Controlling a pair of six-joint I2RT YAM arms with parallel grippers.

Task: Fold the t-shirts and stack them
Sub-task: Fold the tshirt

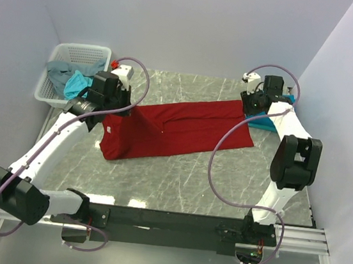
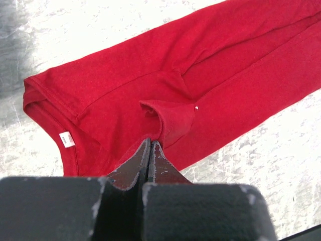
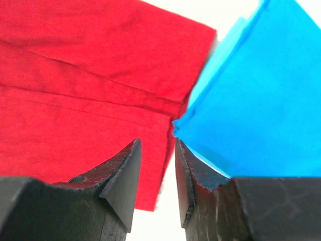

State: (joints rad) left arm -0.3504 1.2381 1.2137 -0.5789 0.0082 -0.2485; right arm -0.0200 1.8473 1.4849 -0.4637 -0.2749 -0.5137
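Observation:
A dark red t-shirt [image 1: 183, 126], folded lengthwise into a long strip, lies slantwise across the marble table. My left gripper [image 1: 126, 108] is shut on a fold of it near its left end and holds that part lifted; in the left wrist view the closed fingertips [image 2: 150, 143] pinch the red cloth [image 2: 200, 75]. My right gripper [image 1: 253, 109] is open at the shirt's far right end, next to a folded teal-blue t-shirt [image 1: 269, 122]. In the right wrist view the open jaws [image 3: 158, 145] hover over the red shirt's edge [image 3: 75, 75], with the blue shirt [image 3: 261, 100] at the right.
A white mesh basket [image 1: 83, 48] stands at the back left and holds a grey shirt [image 1: 58, 72] and a light turquoise shirt [image 1: 78, 84]. Pale walls close in the table on three sides. A white label [image 2: 66, 139] shows at the red shirt's collar.

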